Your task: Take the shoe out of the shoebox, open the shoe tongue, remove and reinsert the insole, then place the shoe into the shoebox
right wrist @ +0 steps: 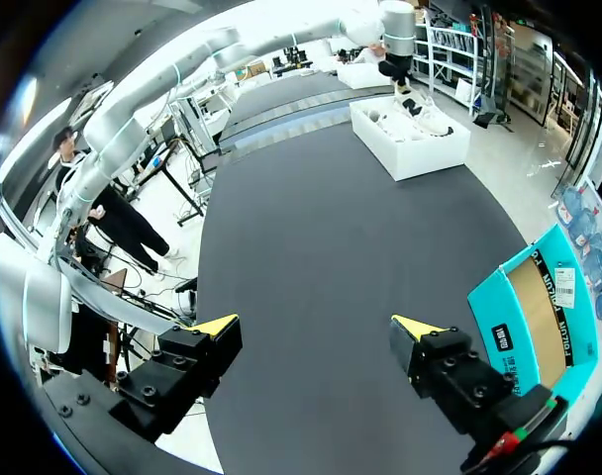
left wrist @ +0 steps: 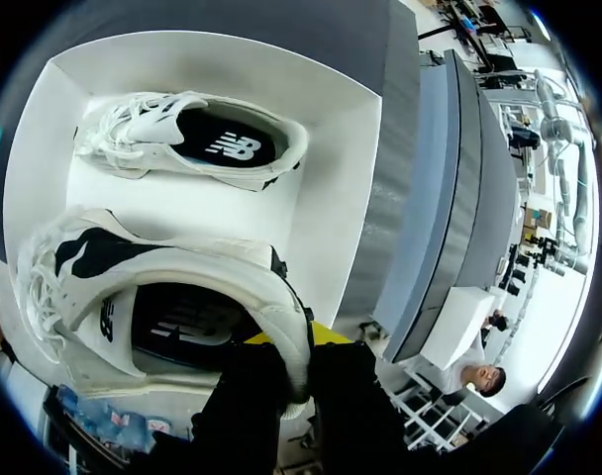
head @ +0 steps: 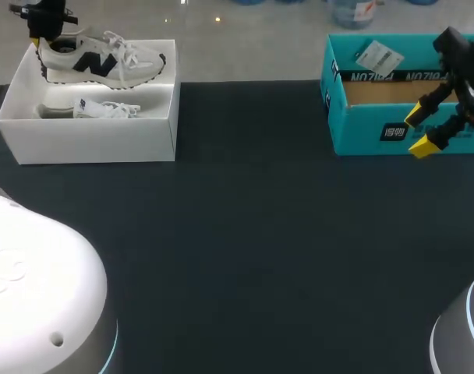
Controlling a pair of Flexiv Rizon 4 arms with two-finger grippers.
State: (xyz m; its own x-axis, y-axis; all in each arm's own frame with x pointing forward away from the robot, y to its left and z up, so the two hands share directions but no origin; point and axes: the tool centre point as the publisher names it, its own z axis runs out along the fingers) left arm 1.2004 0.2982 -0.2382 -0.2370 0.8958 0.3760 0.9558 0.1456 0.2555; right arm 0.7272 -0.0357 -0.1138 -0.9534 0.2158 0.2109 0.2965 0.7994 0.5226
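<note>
A white sneaker (head: 104,61) with a dark side mark hangs over the back of the white shoebox (head: 89,140), toe pointing right. My left gripper (head: 40,39) is shut on its heel collar. In the left wrist view the heel rim of the sneaker (left wrist: 182,287) sits pinched between my fingers (left wrist: 291,346), its dark insole showing. A second white sneaker (left wrist: 197,139) sits upright inside the shoebox (left wrist: 321,228), also seen from above as a sneaker (head: 89,109). My right gripper (head: 419,130) stands open and empty at the far right.
A teal box (head: 377,132) with a brown inside stands at the back right, just behind my right gripper (right wrist: 316,332). The dark table (head: 252,257) stretches between the two boxes. The white shoebox (right wrist: 410,158) lies far ahead of the right gripper.
</note>
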